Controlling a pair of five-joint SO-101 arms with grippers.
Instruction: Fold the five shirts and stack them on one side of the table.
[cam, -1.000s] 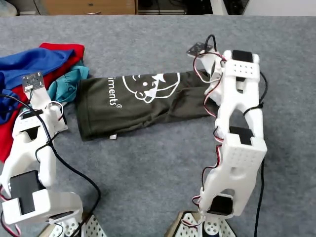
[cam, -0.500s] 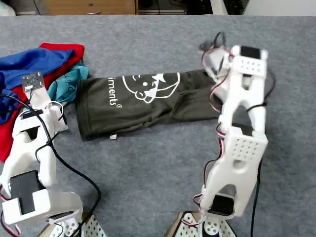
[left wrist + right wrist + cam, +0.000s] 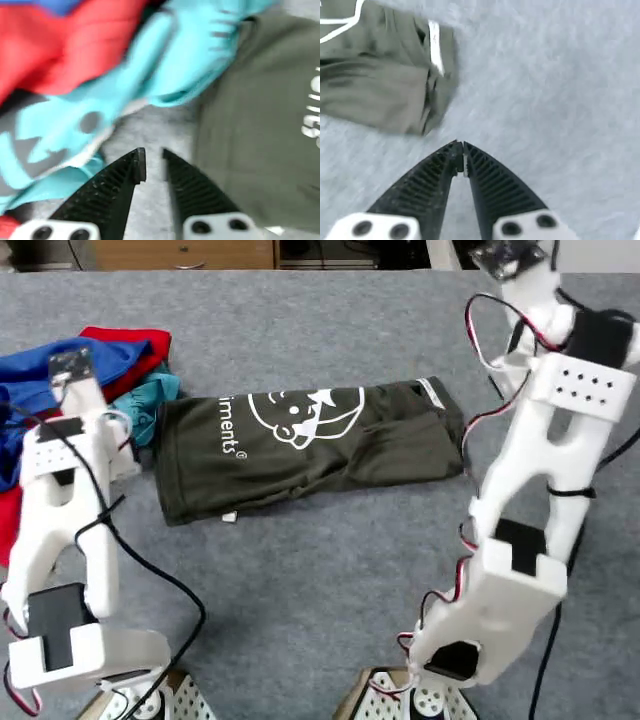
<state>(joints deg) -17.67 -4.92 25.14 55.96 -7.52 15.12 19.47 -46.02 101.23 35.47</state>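
**Mid-task view.** The dark olive cotton shirt with a white cartoon print [image 3: 300,445] lies at the centre of the grey felt tabletop [image 3: 300,580], folded lengthwise into 1 long band. The left end effector [image 3: 152,161] is narrowly parted and empty. It hangs over bare felt between the olive shirt and the crumpled teal shirt [image 3: 190,55]. The right end effector [image 3: 460,150] is pressed together and empty, and hangs just beside the labelled end of the band.

The likely step in hand is a crosswise fold. It would go best with both corners of 1 short end pinched through all layers and carried over evenly.

Open felt lies on both long sides of the band. The red shirt [image 3: 135,340] and blue shirt [image 3: 25,375] crowd the left edge, so the right side looks better suited for stacking.
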